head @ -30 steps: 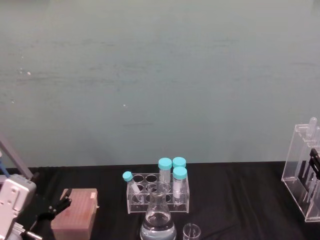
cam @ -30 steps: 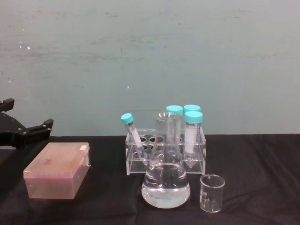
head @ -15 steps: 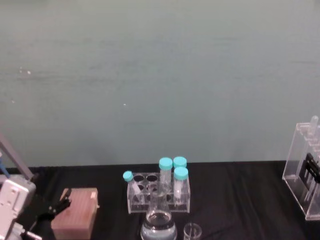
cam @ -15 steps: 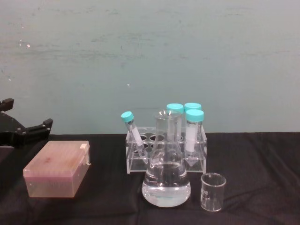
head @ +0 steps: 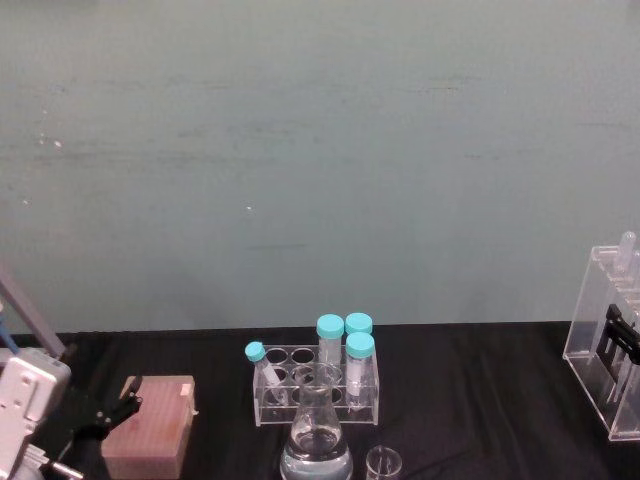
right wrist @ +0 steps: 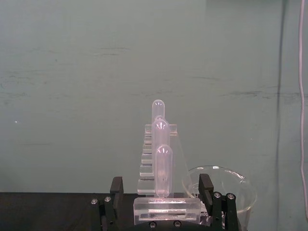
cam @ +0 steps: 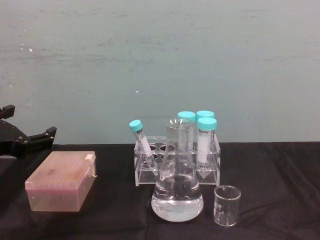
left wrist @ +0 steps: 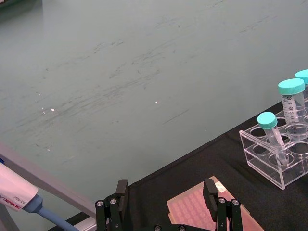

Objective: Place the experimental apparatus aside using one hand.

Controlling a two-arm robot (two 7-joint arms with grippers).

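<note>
Right now the right gripper (right wrist: 161, 185) sits at the tall clear rack (right wrist: 166, 208), on the far right side of the black table (cam: 280, 170). Its two fingers (right wrist: 115, 188) are apart, one on each side of the rack's bottom block. I can see a small gap on one side, so it is not squeezing yet. Three long tubes (right wrist: 162, 168) stand up in the rack. A round glass cup (right wrist: 243, 185) sits just beside it.

I think the job now is to grab the rack. To do that well, the fingers should close slowly and evenly on the thick bottom block (not on the thin tubes, which could crack). The rack is tall, so it could tip. It should be kept straight up when lifted, and moved away without bumping the glass cup.

The left gripper (left wrist: 165, 187) waits on the left, fingers apart, near the pink box (cam: 61, 181). The flask (cam: 177, 187), the small beaker (cam: 226, 205) and the little rack with blue-capped tubes (cam: 176, 162) stand in the middle of the table, well apart from the right gripper.
</note>
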